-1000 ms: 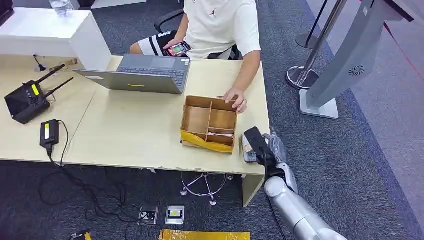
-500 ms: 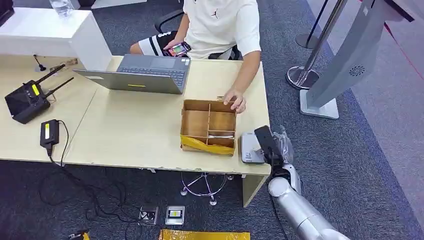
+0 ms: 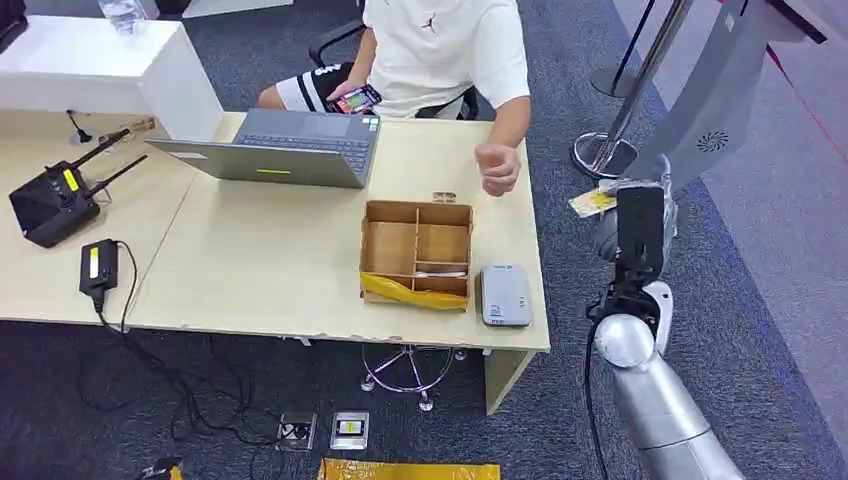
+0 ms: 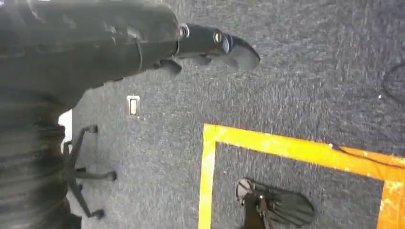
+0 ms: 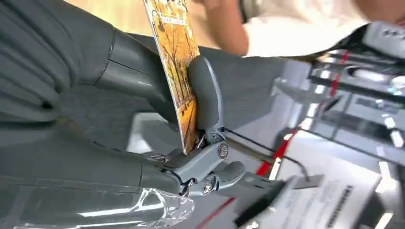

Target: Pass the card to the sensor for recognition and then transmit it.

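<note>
Across the left and centre of the head view runs a pale wooden table (image 3: 260, 260) on dark grey carpet (image 3: 740, 330). On it, from the left: a black router with antennas (image 3: 55, 200), a black power brick (image 3: 98, 265) with a cable trailing over the edge, an open grey laptop (image 3: 285, 147), a compartmented cardboard box (image 3: 417, 252) with a yellow strip along its near edge, and just beside the box's right side a small grey sensor (image 3: 505, 294) lying flat near the table's lower right corner. A person in a white shirt (image 3: 445, 45) sits at the top centre, one hand (image 3: 497, 167) raised above the table's right edge. At the upper right stand a slanted grey kiosk (image 3: 700, 120) and a chrome barrier post (image 3: 620, 120).

Right of the table, off its edge, the right hand (image 3: 632, 220) is lifted on its silver arm and holds the card (image 3: 592, 202), a small yellow-toned slip, at mid right of the frame, apart from the sensor and near the person's hand.

Close up, the right wrist view shows what the head view cannot: the card (image 5: 177, 62), printed in orange and yellow, is pinched edge-on between the thick grey thumb (image 5: 205, 95) and dark fingers (image 5: 129, 71).

The left wrist view looks at carpet with yellow floor tape (image 4: 286, 148) and a chair base (image 4: 86, 176); the left hand (image 4: 143, 43) hangs there holding nothing, one finger extended.
</note>
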Robot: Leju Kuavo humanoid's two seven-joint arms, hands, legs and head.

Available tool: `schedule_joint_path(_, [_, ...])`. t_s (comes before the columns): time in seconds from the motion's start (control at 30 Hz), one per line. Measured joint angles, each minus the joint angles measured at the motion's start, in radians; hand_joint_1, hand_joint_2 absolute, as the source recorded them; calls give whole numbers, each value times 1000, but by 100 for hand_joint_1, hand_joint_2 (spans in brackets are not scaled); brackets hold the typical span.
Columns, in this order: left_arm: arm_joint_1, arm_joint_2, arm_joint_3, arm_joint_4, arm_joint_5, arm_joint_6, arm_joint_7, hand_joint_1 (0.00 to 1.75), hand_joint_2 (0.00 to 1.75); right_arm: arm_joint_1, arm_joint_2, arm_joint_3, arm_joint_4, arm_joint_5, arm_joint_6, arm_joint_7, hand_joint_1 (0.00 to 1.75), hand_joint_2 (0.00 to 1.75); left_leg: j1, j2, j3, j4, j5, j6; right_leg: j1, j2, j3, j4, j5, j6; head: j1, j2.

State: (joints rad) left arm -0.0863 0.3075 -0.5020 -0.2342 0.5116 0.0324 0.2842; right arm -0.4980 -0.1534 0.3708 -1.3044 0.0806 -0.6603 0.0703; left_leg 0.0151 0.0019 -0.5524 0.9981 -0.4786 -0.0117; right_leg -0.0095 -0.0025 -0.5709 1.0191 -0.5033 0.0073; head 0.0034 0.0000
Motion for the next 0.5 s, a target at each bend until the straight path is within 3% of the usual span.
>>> schedule_joint_path(0.2, [-6,3,-26,0,-22,-14,-24,0,175,-120,5,98,2,159,123,86,175,175,0,0,-1,0,1,0,0,0,0,1,0,0,0,0])
schedule_joint_path(0.33, [-9,3,-40,0,-31,-22,-31,0,175,-235,54,175,115,204,241,114,175,175,0,-1,-1,0,1,0,0,0,-1,2,0,0,0,0])
schedule_joint_path(0.5, [-14,6,-59,0,-50,-30,-48,0,175,-341,138,275,312,275,262,141,175,175,0,-3,-2,0,2,-1,1,-3,-1,2,0,0,0,0])
